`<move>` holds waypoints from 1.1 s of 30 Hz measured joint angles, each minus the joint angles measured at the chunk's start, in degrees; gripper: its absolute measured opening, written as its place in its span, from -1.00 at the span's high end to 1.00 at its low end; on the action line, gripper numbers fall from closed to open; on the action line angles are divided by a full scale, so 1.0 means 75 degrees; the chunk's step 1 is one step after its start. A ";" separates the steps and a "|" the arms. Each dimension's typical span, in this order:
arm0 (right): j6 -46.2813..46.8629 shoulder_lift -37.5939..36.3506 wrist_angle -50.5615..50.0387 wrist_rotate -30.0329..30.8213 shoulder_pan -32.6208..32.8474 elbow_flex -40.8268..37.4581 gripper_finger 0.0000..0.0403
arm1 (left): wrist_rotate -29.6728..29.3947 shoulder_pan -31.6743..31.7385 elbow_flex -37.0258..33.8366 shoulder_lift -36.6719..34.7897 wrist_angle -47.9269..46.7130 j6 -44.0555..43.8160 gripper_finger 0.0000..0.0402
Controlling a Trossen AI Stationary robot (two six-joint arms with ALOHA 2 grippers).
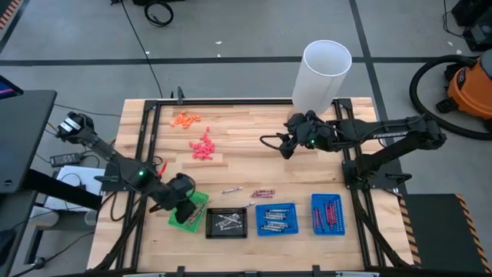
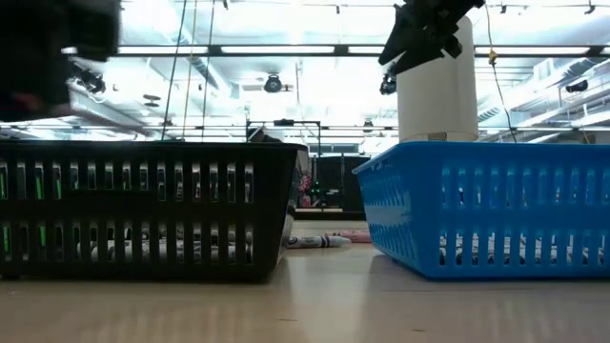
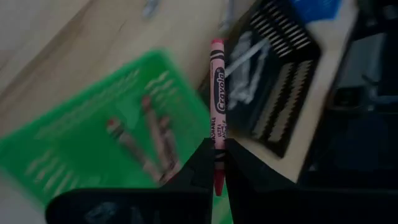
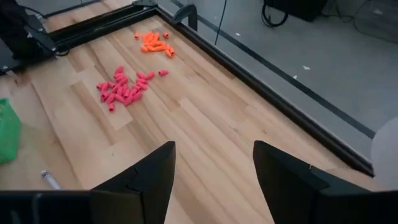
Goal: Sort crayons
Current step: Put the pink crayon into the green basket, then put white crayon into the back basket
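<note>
My left gripper [image 1: 183, 201] hangs over the green tray [image 1: 191, 213] at the table's near left, shut on a pinkish-red crayon [image 3: 217, 93]. Three crayons [image 3: 146, 140] lie in the green tray. Grey-white crayons [image 3: 245, 59] lie in the black tray [image 1: 227, 223] beside it. More crayons fill the two blue trays [image 1: 275, 218] [image 1: 327, 213]. Loose crayons [image 1: 263, 192] lie on the wood beyond the trays. My right gripper [image 4: 214, 180] hovers open above bare wood at mid-table, right of the pink bits, with nothing between its fingers. My left gripper pinches the crayon near one end [image 3: 217, 163] between its two fingers. The fingers slant down and the crayon runs along them, its long labelled part sticking out ahead. It is lifted clear, above the gap between the green tray and the black tray.
A heap of pink chunky bits [image 1: 203, 148] and a heap of orange bits [image 1: 185, 119] lie at the far left of the table. A tall white cylinder [image 1: 327, 73] stands at the far right. A black frame [image 1: 154, 131] runs around the table's edges.
</note>
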 joint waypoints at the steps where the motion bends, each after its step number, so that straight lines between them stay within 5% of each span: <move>1: -0.0084 0.0000 0.0065 -0.0001 -0.0036 0.0000 -0.11 | -0.0015 -0.0131 0.0000 -0.0034 -0.0260 -0.0239 0.89; 15: -0.0593 0.0000 0.0766 -0.0602 -0.0508 0.0000 -0.11 | -0.0309 -0.1503 -0.0002 0.0137 -0.2036 -0.4033 0.84; 24: -0.0593 0.0000 0.0768 -0.0619 -0.0564 0.0000 -0.11 | -0.0211 -0.1511 -0.0003 0.0837 -0.1535 -0.4336 0.79; 33: -0.0648 0.0000 0.0768 -0.0621 -0.0564 0.0000 -0.11 | -0.0084 -0.1506 -0.0003 0.0830 -0.1477 -0.4281 0.29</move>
